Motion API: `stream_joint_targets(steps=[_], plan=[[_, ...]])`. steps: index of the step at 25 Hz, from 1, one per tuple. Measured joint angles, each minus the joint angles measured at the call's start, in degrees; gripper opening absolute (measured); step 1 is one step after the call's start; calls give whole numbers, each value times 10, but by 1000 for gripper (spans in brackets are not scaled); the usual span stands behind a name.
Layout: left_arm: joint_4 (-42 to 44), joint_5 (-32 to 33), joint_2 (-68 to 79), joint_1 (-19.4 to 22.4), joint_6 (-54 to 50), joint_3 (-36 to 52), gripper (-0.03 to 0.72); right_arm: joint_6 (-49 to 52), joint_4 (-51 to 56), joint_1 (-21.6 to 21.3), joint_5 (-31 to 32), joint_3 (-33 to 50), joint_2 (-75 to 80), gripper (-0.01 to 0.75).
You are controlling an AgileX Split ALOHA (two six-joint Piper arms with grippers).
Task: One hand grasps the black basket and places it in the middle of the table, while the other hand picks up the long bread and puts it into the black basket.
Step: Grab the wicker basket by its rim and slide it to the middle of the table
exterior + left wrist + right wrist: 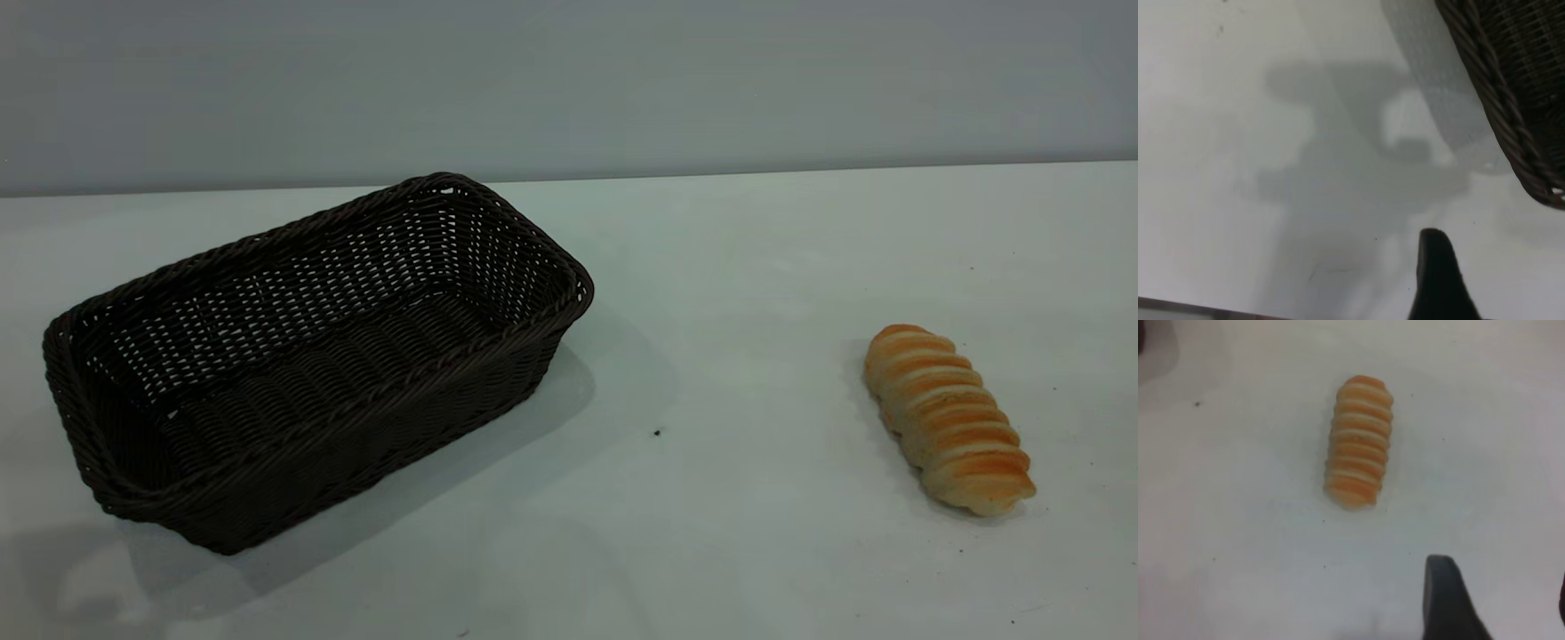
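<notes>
The black basket point(356, 444) stands empty on the left side of the white table point(729, 293), set at an angle. Its braided rim corner shows in the left wrist view point(1511, 87). The long bread point(947, 418) lies on the table at the right, far from the basket. Neither arm shows in the exterior view. My left gripper point(1501, 267) hovers over bare table beside the basket's corner; one finger point(1438, 280) shows, with nothing against it. My right gripper point(1501, 587) is open and empty above the table, short of the bread point(1359, 440).
A small dark speck point(657, 432) lies on the table between basket and bread. The table's far edge meets a plain grey wall point(569, 89). The left arm's shadow falls on the table beside the basket point(1358, 167).
</notes>
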Motion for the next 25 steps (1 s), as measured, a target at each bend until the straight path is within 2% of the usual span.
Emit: stream_joint_targets(steps=[19,25], plan=[[0,0,262,0,-30,-159,511,0,27,0,-3,0,0,383],[-27,-1,323,0,-30,-200,511,0,27,0,-3,0,0,383]])
